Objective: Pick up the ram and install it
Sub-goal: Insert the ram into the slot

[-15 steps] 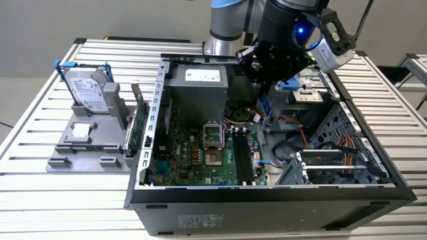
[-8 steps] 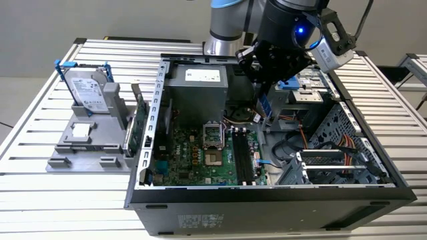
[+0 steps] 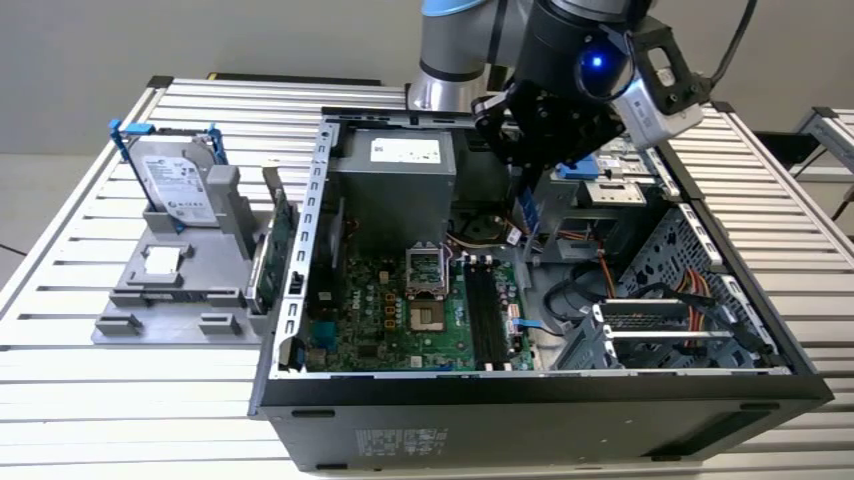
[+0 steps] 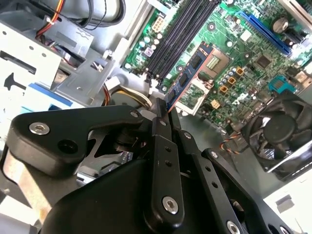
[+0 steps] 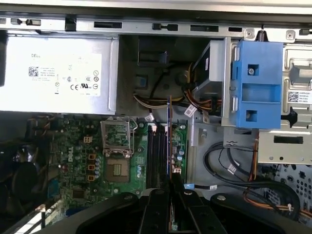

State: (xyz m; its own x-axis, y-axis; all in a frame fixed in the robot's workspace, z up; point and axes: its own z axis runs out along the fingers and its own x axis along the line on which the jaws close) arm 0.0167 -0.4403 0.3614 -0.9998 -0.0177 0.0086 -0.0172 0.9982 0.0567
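My gripper [image 3: 531,172] hangs above the open computer case [image 3: 534,385], over its far middle part. It is shut on the ram [image 4: 191,72], a narrow dark stick with chips that points away from the fingers [image 4: 162,127] toward the motherboard. In the first wrist view the ram [image 5: 168,141] appears edge-on as a thin line over the black memory slots [image 5: 156,156], clear of them. In the exterior view the ram [image 3: 530,215] hangs below the gripper, above and beyond the slots [image 3: 481,310].
A grey power supply [image 3: 394,180] fills the case's far left part, and a CPU socket [image 3: 420,270] sits beside the slots. A blue drive bracket [image 5: 256,87], cables [image 5: 229,165] and a fan [image 4: 282,131] are close by. Outside the case stand a hard drive [image 3: 174,180] and a green card [image 3: 274,255].
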